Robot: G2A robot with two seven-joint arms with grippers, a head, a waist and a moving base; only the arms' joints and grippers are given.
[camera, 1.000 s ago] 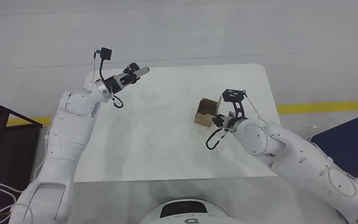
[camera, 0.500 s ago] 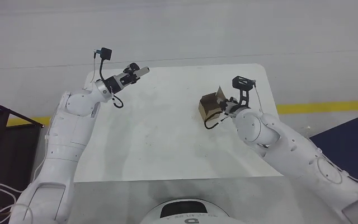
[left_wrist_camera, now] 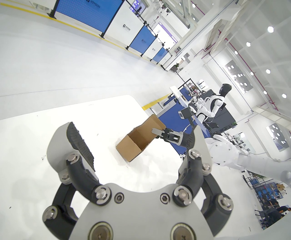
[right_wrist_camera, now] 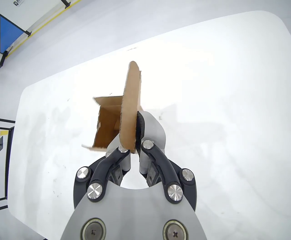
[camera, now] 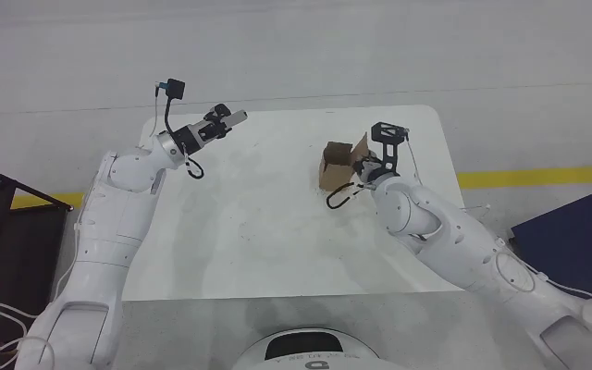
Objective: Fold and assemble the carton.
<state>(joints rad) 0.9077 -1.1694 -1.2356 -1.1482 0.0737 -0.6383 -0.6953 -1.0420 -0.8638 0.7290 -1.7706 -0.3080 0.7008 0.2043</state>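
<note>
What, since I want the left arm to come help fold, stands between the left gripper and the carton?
Nothing visible. Only bare table lies between the open left gripper and the carton; the right gripper clamps its raised flap from the far side.

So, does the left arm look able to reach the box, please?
Probably yes: only bare table lies between the open left end effector and the box, though the right end effector grips its flap.

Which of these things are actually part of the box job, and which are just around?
Job: carton, gripped by the right hand; left hand, open, apart from it; table.
Just around: blue panels; yellow floor line.
</note>
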